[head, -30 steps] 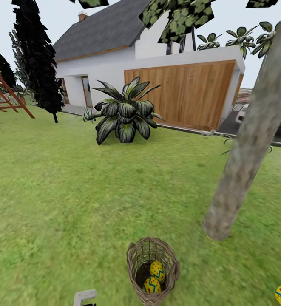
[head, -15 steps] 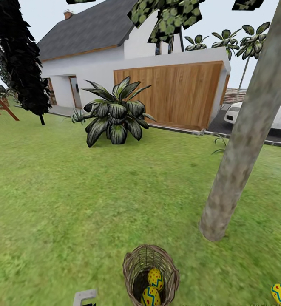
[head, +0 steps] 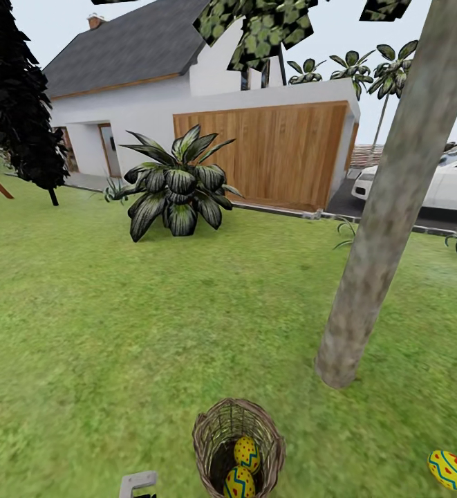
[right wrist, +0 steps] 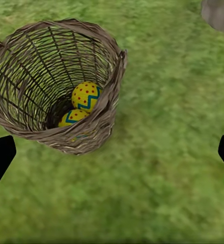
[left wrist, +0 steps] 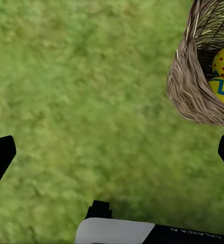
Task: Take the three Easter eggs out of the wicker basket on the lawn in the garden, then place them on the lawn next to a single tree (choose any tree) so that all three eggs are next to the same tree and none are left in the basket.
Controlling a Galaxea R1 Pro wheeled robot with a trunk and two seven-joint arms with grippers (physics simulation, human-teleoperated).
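Item: wicker basket (head: 237, 448), standing on the lawn (head: 117, 332) close before me, near the foot of the tree (head: 366, 277). Contents: two Easter eggs, the upper egg (head: 247, 453) resting against the lower egg (head: 238, 481), both deep inside. Item: third egg (head: 447, 469), lying loose on the grass to the right of the basket and not far from the trunk. Item: my left gripper (left wrist: 112, 150), fingers spread wide, holding nothing, poised over bare grass just beside the basket's wall (left wrist: 191, 86). Item: my right gripper (right wrist: 112, 152), likewise wide open and empty, looking down into the basket's mouth (right wrist: 56, 84) at the two eggs (right wrist: 86, 95). Beyond: a broad-leaved bush (head: 176, 187), a house with a wooden garage door (head: 263, 155), a white car (head: 439, 183). Status, as I judged it: one egg out, two to go; the second pickup was in hand. Next move wanted the right gripper lowered inside the rim without catching the weave, then closed on the upper egg.
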